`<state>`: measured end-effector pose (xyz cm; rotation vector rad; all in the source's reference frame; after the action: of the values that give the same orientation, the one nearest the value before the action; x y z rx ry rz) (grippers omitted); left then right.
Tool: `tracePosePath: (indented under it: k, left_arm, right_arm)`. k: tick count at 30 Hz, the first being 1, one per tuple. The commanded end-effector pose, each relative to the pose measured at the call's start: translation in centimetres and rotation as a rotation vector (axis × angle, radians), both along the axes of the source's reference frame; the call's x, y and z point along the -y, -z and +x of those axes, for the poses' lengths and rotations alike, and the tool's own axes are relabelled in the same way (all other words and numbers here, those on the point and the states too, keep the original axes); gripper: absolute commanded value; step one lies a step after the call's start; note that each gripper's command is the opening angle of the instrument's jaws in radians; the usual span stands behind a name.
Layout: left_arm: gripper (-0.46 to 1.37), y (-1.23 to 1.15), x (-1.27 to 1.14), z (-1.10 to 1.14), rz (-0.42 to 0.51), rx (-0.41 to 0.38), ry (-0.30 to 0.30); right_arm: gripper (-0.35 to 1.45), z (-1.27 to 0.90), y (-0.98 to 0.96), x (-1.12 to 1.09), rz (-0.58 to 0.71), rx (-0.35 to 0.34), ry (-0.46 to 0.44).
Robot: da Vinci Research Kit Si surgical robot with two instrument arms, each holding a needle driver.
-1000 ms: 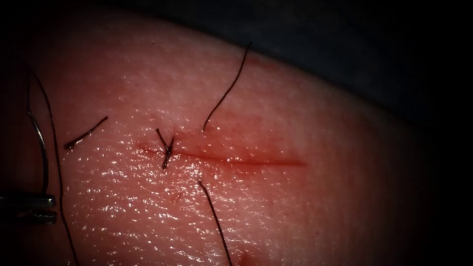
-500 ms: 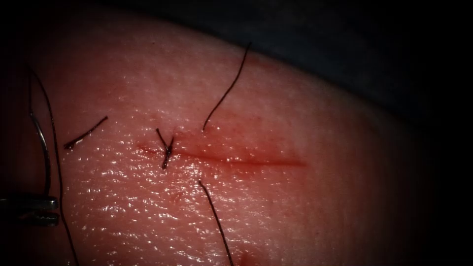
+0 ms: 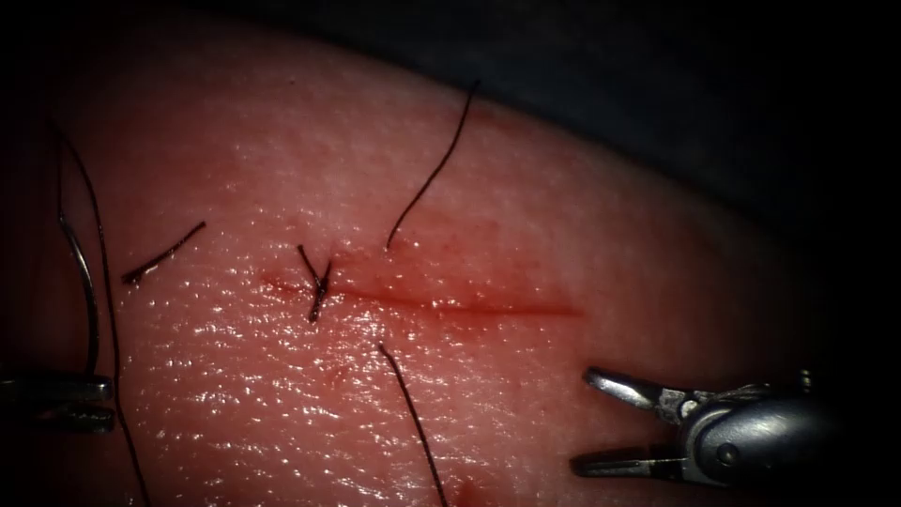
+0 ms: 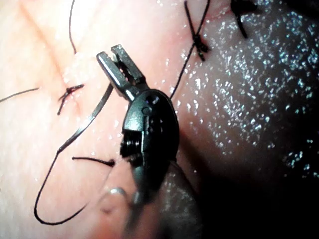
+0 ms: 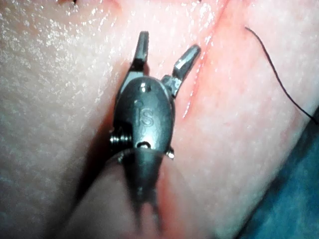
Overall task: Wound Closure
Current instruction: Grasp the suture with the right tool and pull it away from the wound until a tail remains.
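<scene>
The left end effector, cut off at the frame's edge well left of the cut, grips the needle near one end, the curve rising above the tissue, not in it. Thread runs just beside the needle. The right end effector, spread wide and holding nothing, hovers below the cut's right end. A knot sits at the cut's left end.

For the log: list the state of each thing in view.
Thin curved steel needle: outside pink tissue, held near one end.
Left arm's tool: shut on needle.
Right arm's tool: open, empty.
Dark thread: slack.
Red cut: one knotted stitch, rest open.
</scene>
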<state>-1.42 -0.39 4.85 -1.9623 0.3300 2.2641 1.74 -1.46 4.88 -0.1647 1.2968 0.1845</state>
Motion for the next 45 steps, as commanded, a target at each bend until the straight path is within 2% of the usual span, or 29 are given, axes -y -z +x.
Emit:
tracePosePath:
  k: [1,4,6,12,17,25,32,33,34,35,36,37,38,45]
  left_arm:
    - [-0.35,0.0,0.0,0.0,0.001,0.0,-0.004]
    - [-0.35,0.0,0.0,0.0,0.001,0.0,-0.004]
    - [-0.35,0.0,0.0,0.0,0.001,0.0,-0.004]
    - [-0.35,0.0,0.0,0.0,0.001,0.0,-0.004]
    - [-0.35,0.0,0.0,0.0,0.0,0.0,-0.004]
    - [-0.35,0.0,0.01,0.0,0.001,0.0,-0.004]
    - [-0.35,0.01,0.01,0.02,0.001,0.001,-0.006]
    - [-0.35,0.01,0.0,0.02,0.001,0.002,-0.007]
    - [-0.35,0.01,0.0,0.02,0.001,0.002,-0.007]
    - [-0.35,0.01,0.0,0.02,0.001,0.002,-0.007]
    - [-0.35,0.01,0.0,0.02,0.001,0.002,-0.007]
    - [-0.35,0.01,0.0,0.02,0.001,0.002,-0.007]
    - [-0.35,0.01,0.0,0.02,0.001,0.002,-0.007]
    - [-0.35,0.01,0.0,0.02,0.001,0.002,-0.007]
  right_arm:
    - [1.28,0.04,-0.07,-0.03,-0.002,0.001,0.017]
    - [1.27,0.1,-0.22,-0.08,-0.01,0.013,0.023]
    - [1.3,0.17,-0.39,-0.12,-0.022,0.028,0.024]
    - [1.3,0.41,-0.64,-0.1,-0.035,0.04,0.067]
    - [1.24,0.62,-0.69,-0.06,-0.034,0.032,0.111]
    - [1.25,1.03,-0.77,-0.04,-0.036,0.04,0.139]
    - [1.22,1.21,-0.9,0.02,-0.051,0.044,0.17]
    - [1.18,1.22,-0.92,0.03,-0.054,0.04,0.176]
    - [1.07,1.21,-0.93,0.03,-0.057,0.037,0.18]
    - [0.85,1.21,-0.94,0.04,-0.058,0.039,0.184]
    - [0.39,1.19,-0.95,0.04,-0.051,0.034,0.191]
    - [0.07,1.18,-0.95,0.04,-0.043,0.026,0.202]
    - [-0.35,1.15,-0.94,0.04,-0.038,0.02,0.222]
    - [-0.35,1.09,-0.89,0.01,-0.025,0.001,0.221]
